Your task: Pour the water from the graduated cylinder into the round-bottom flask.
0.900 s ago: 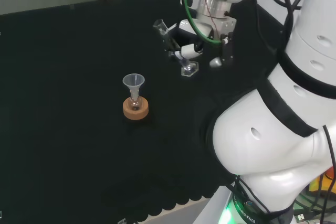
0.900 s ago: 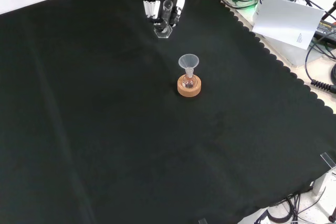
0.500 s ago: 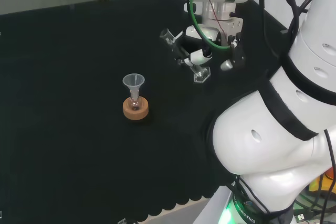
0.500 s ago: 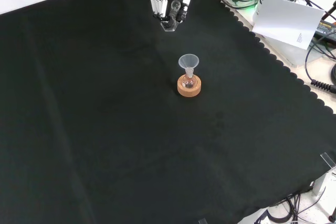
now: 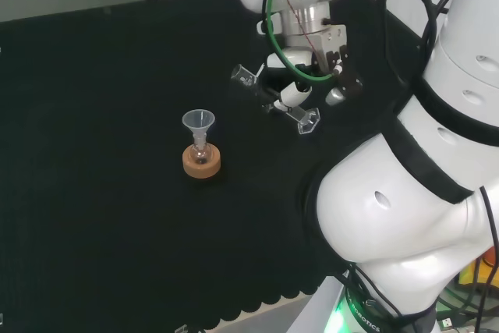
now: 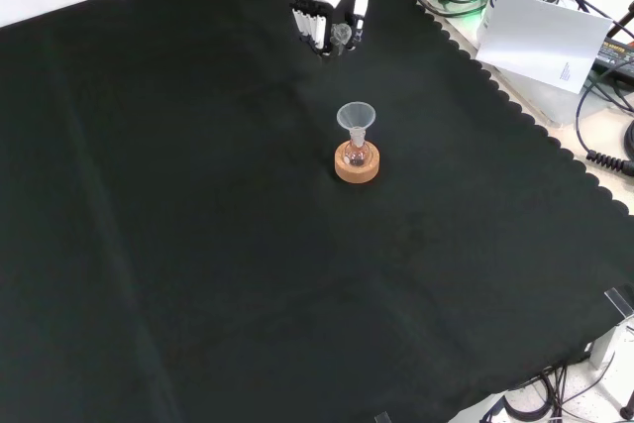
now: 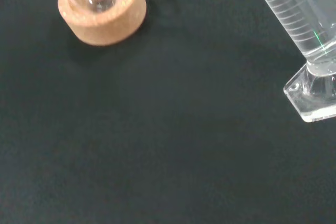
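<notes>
**Ana:** Head view puts the graduated cylinder in the upper middle of the frame, well off the cloth and leaning hard, its mouth pointing left and up, its clear foot down to the right. Half a second ago its foot hung well above the cloth; a little before that it stood much nearer upright.

**Ben:** So the hand has lifted and tipped it. Is the hand closed round it?

**Ana:** Yes, the fingers are curled about the tube's middle. Front view shows the same hand at the top centre of the frame, lower than before.

**Ben:** And the round-bottom flask?

**Ana:** Unmoved, left of centre in the head view, seated in its cork ring with a funnel in its neck. In the front view the funnel sits below the hand, apart from it.

**Ben:** Then the mouth is not over the funnel yet.

**Ana:** No, the cylinder is near but clearly to the right of it in the head view. Wrist view shows the cylinder beside the cork ring with bare cloth between. By my reckoning the carry is under way and pouring has not begun. Whether water sits inside, the frames do not show.
</notes>
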Robot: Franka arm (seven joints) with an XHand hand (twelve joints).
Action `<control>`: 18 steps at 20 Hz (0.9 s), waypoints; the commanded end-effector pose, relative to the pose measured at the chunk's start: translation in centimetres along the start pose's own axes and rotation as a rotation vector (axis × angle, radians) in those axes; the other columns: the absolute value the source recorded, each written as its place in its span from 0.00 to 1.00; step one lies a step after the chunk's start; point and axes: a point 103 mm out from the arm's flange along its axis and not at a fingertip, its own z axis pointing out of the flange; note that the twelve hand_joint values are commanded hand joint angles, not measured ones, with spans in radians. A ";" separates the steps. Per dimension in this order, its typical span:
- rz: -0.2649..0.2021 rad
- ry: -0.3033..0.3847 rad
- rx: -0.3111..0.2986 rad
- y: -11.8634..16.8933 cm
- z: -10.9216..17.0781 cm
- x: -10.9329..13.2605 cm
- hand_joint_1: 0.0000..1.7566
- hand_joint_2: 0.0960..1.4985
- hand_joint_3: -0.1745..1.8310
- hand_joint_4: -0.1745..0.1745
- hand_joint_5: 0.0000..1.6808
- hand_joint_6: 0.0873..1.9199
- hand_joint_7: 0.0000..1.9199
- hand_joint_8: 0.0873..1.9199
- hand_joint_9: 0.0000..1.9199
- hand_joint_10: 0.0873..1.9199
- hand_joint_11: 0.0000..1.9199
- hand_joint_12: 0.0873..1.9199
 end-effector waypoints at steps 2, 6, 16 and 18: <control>0.001 -0.094 0.118 1.2 -0.1 1.0 0.64 0.75 0.08 0.18 0.55 0.55 0.65 0.15 0.74 0.00 0.65 0.38; 0.008 -0.116 0.156 1.7 0.0 1.3 0.64 0.75 0.08 0.18 0.55 0.55 0.66 0.13 0.75 0.00 0.65 0.37; 0.045 -0.176 0.244 3.0 -0.3 2.0 0.64 0.75 0.08 0.19 0.56 0.54 0.67 0.12 0.75 0.00 0.66 0.37; 0.050 -0.182 0.263 3.1 -0.3 2.0 0.64 0.75 0.08 0.19 0.56 0.54 0.67 0.12 0.75 0.00 0.66 0.37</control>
